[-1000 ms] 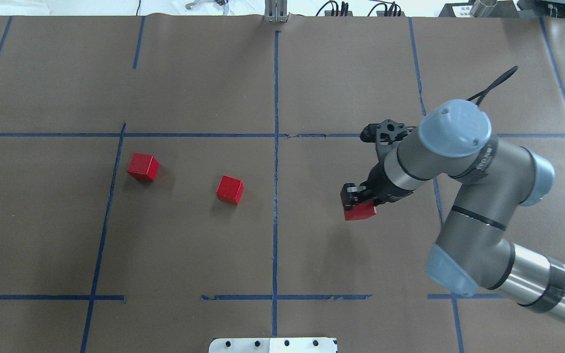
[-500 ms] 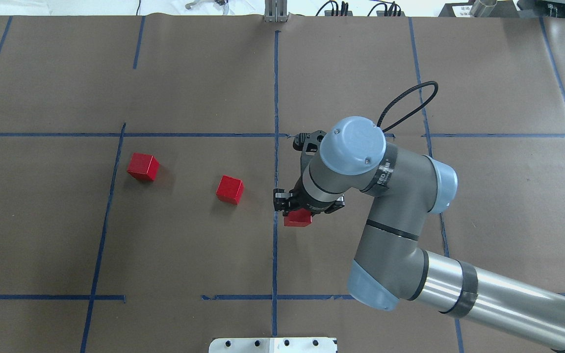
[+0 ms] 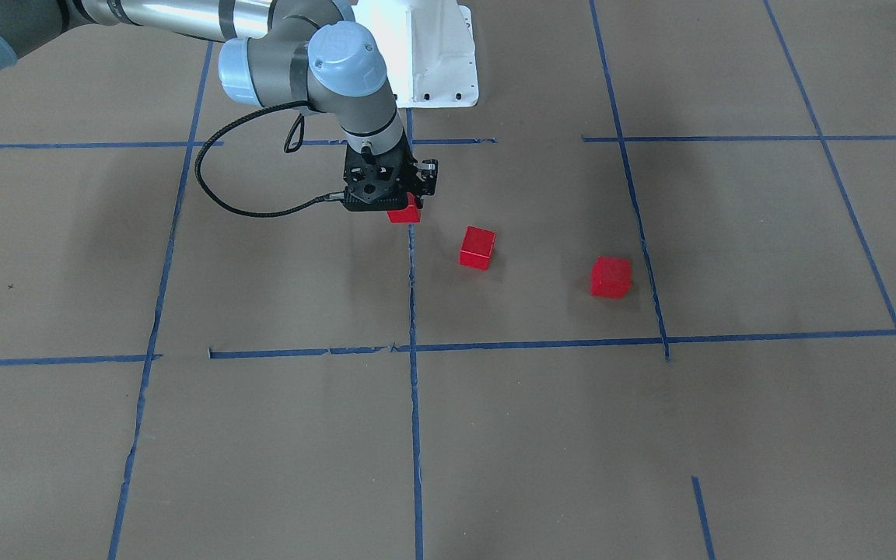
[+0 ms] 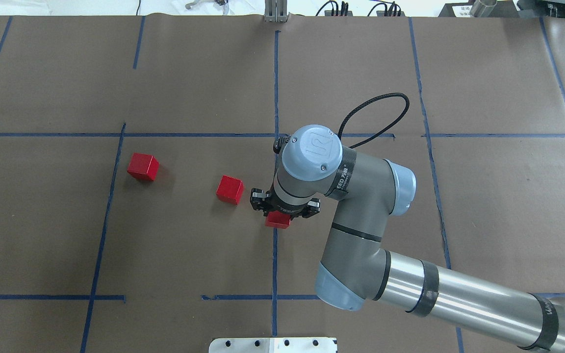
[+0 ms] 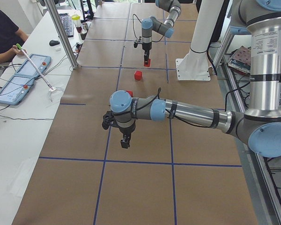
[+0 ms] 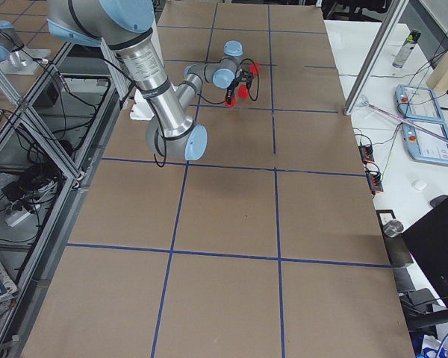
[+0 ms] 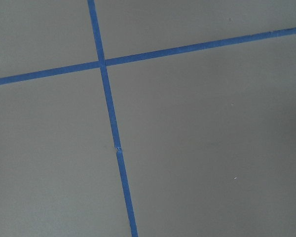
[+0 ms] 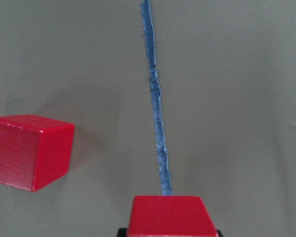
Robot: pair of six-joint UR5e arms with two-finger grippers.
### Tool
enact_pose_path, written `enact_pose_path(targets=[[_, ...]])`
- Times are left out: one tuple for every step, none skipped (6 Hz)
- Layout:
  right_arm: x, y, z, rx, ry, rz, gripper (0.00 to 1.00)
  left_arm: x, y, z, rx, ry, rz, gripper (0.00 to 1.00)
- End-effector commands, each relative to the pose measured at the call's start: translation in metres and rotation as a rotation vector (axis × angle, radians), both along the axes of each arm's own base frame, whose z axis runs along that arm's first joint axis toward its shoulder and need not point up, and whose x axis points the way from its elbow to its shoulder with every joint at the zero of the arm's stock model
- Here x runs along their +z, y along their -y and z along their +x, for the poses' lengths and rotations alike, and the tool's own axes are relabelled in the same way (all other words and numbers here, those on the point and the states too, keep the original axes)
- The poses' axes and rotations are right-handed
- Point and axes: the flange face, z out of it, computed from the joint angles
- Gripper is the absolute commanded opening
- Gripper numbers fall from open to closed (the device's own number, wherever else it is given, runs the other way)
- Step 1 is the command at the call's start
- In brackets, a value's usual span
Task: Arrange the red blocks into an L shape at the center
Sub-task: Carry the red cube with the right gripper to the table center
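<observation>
Three red blocks show. My right gripper (image 4: pixel 277 217) is shut on one red block (image 4: pixel 277 221) and holds it at the long blue tape line (image 4: pixel 275 88) of the center, low over the brown paper. The held block fills the bottom of the right wrist view (image 8: pixel 171 215). A second red block (image 4: pixel 229 190) lies just left of the line, also in the right wrist view (image 8: pixel 29 150). The third red block (image 4: pixel 142 166) lies farther left. My left gripper (image 5: pixel 125 142) hangs over bare paper far from the blocks; I cannot tell whether it is open or shut.
The robot's white base (image 3: pixel 432 54) stands at the middle of the table's near edge. A cable (image 4: pixel 380 105) loops off the right wrist. Blue cross lines (image 4: pixel 189 135) divide the paper. The left wrist view shows only paper and a tape crossing (image 7: pixel 101 62).
My right arm has swung left with the red block in its grip, from the table's right half to the center tape line. The two other blocks have not moved.
</observation>
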Motion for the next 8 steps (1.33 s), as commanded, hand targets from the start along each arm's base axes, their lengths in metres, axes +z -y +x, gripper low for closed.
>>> enact_pose_path(targets=[[0.0007, 0.0038, -0.0147, 0.0, -0.019, -0.009, 0.01, -0.0009, 0.0002, 0.0, 0.0, 0.0, 0.003, 1.0], [0.0018, 0.0048, -0.0167, -0.005, -0.023, -0.004, 0.01, -0.0002, 0.0002, 0.0, 0.0, 0.0, 0.001, 1.0], [0.0026, 0.0053, -0.0179, -0.012, -0.026, 0.003, 0.02, -0.0002, 0.0002, 0.0, 0.0, 0.0, 0.001, 1.0], [0.0035, 0.0055, -0.0183, -0.045, -0.027, 0.045, 0.09, -0.0002, 0.0002, 0.0, 0.0, 0.0, 0.001, 1.0], [0.0035, 0.0055, -0.0183, -0.051, -0.027, 0.053, 0.1, -0.0009, 0.0002, 0.0, 0.0, 0.0, 0.003, 1.0], [0.0068, 0.0064, -0.0201, -0.051, -0.034, 0.05, 0.18, -0.0002, -0.0004, 0.0, 0.0, 0.0, 0.001, 1.0], [0.0081, 0.0064, -0.0201, -0.052, -0.037, 0.049, 0.26, -0.0009, 0.0002, 0.0, 0.001, 0.0, 0.004, 1.0], [0.0082, 0.0064, -0.0201, -0.052, -0.037, 0.049, 0.39, -0.0011, 0.0003, 0.0, 0.001, 0.0, 0.005, 1.0]])
